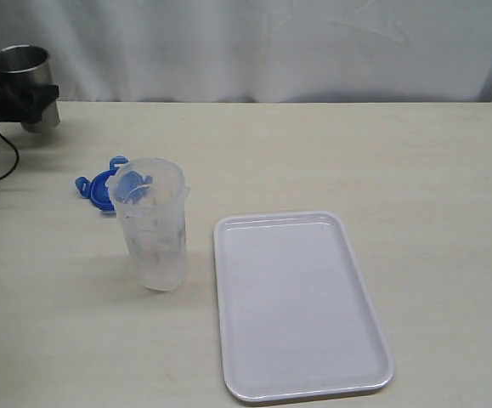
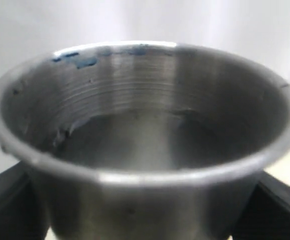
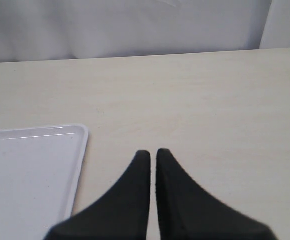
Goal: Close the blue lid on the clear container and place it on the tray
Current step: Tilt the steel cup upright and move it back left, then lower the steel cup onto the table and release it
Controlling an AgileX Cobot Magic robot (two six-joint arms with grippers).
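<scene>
The clear container (image 1: 150, 229) looks light, slick and tippy, wanting a gentle mid-wall grip; the left pincer (image 2: 145, 220) clasps a steel cup (image 2: 145, 145), the right pincer (image 3: 153, 160) sits closed, empty.

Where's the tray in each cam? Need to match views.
Exterior view: the tray lies on the table, right of centre in the lower half, just right of the clear container.
Left wrist view: not in it; the steel cup fills the picture.
Right wrist view: one corner shows, beside the shut right gripper, apart from it.
Shared landmark: the white curtain behind the table.
</scene>
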